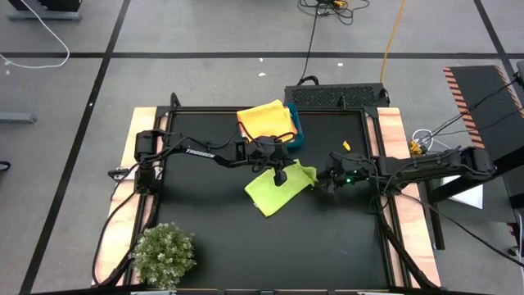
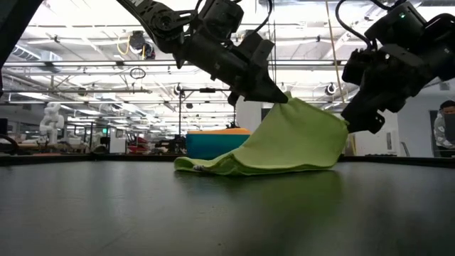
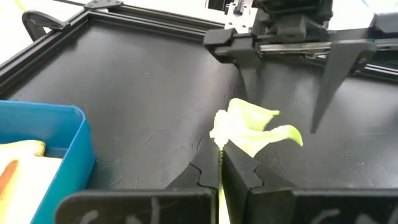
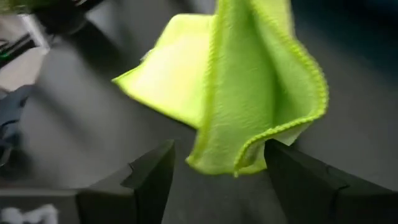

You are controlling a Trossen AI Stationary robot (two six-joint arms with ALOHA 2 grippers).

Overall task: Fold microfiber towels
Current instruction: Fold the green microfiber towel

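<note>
Near the middle of the black bench (image 1: 213,246) lies a lime green towel (image 1: 276,190), one part flat on the mat and one corner pulled up into a peak. The left end effector (image 1: 281,176) has that raised corner pinched tight between its closed fingers; from the left wrist view the cloth bunches out just past the two dark fingertips (image 3: 214,171). From table height the towel (image 2: 284,142) hangs like a small tent from that grip, its lower edge trailing on the bench.

The right end effector (image 1: 331,182) sits just beside the towel's right-hand edge, its fingers spread wide apart. In its own wrist view the folded edge of the green cloth (image 4: 249,99) hangs between the two fingers (image 4: 146,177); whether the far finger touches it I cannot tell, and neither finger is pressing on it.

Behind the towel, at the back of the bench, stands a blue bin (image 1: 293,129) with a yellow towel (image 1: 264,119) draped over it and an orange one showing beneath. A small bushy green plant (image 1: 164,254) sits at the front left corner.
</note>
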